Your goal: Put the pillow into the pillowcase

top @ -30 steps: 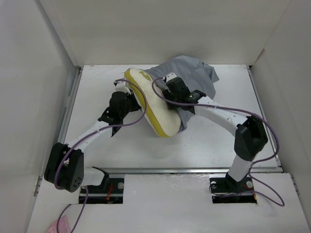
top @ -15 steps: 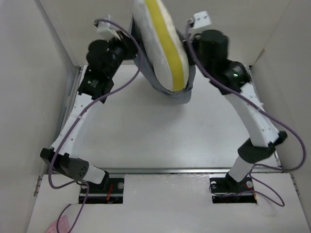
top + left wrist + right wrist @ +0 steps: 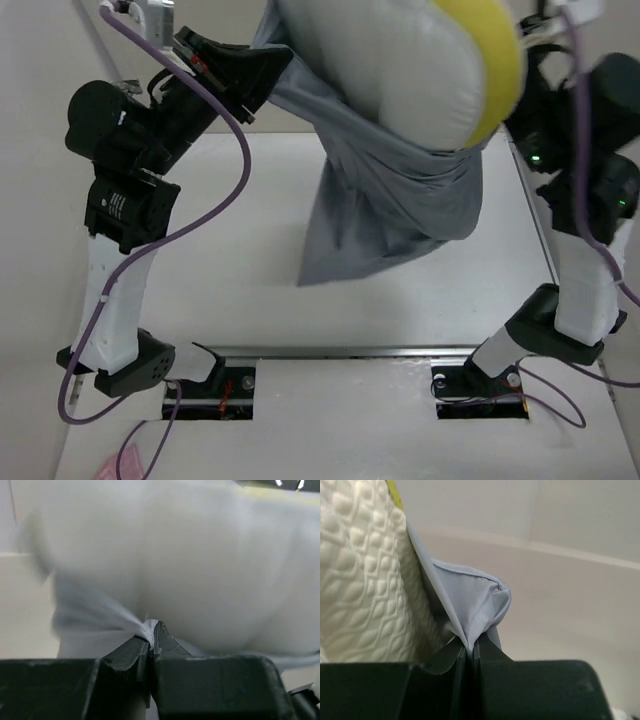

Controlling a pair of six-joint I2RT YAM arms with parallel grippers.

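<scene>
Cream-white foam pillow with yellow edge [image 3: 420, 70] at upper centre, partly inside wrinkly grey fabric pillowcase [image 3: 390, 215] hanging above white table [image 3: 230, 285], left fingers [image 3: 125, 655] and right fingers [image 3: 492, 656] each pinching pillowcase cloth

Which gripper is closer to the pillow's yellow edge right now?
Right. The right gripper pinches the pillowcase just beside the yellow edge; the left gripper pinches the pillowcase across the pillow, on its white side.
</scene>
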